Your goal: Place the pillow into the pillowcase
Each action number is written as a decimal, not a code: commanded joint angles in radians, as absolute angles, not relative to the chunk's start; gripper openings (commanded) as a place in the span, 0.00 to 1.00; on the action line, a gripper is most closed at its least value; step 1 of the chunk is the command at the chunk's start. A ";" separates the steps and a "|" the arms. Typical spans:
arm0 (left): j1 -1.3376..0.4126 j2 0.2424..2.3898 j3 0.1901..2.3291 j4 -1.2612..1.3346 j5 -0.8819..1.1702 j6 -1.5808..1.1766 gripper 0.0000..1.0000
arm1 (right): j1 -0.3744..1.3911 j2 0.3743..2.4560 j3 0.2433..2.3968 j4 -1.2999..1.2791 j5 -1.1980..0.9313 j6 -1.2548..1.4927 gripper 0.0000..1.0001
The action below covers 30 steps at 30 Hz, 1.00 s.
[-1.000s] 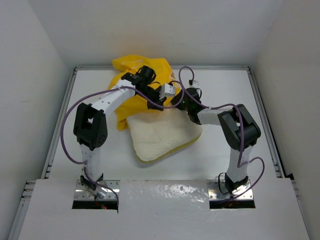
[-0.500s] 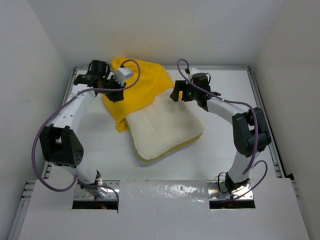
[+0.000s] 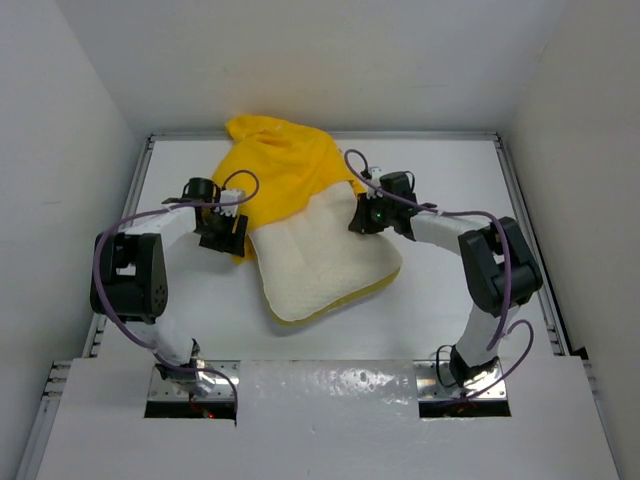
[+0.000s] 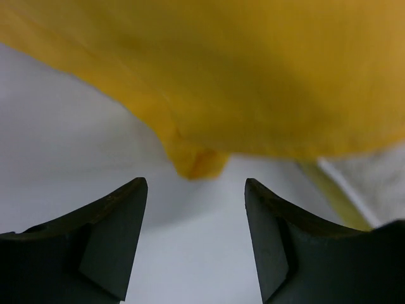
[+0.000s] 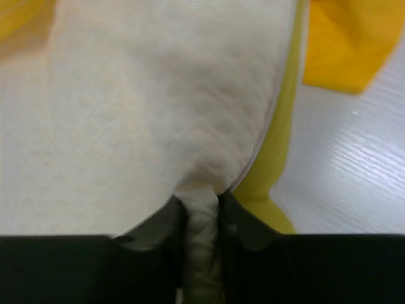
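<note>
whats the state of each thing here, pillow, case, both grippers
pillow, flat, far end covered by the pillowcase, near part bare
pillowcase, bunched over the pillow's far end
left gripper, jaws open, empty, by the pillowcase's corner
right gripper, jaws shut on a fold of the pillow

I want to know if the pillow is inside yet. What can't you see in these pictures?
Far end of the pillow: top view, the pillowcase lies over it, so how far in is hidden.
Mouth of the pillowcase: top view, folds hide it; left wrist view, blurred.
Tips of the left pincer: top view, too small.
Rest of the pillow: right wrist view, cut off beyond the fold the right pincer pinches.
</note>
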State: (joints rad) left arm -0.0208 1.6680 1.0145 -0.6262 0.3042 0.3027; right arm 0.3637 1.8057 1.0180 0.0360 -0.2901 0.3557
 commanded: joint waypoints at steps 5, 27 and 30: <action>-0.018 1.759 0.994 -0.319 0.210 0.167 0.45 | 0.580 1.743 0.934 0.161 -0.359 0.425 0.00; 0.222 1.767 1.134 -0.558 0.123 0.351 0.57 | 0.426 1.868 1.126 0.041 -0.255 0.511 0.58; 0.250 1.769 1.134 -0.563 0.156 0.321 0.59 | 0.428 1.934 1.144 0.060 -0.236 0.538 0.64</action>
State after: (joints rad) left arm 0.2253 1.7897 1.1057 -0.5293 0.1356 0.3618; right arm 0.4191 1.9095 1.1065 0.0677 -0.2531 0.4957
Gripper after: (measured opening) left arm 0.584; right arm 0.632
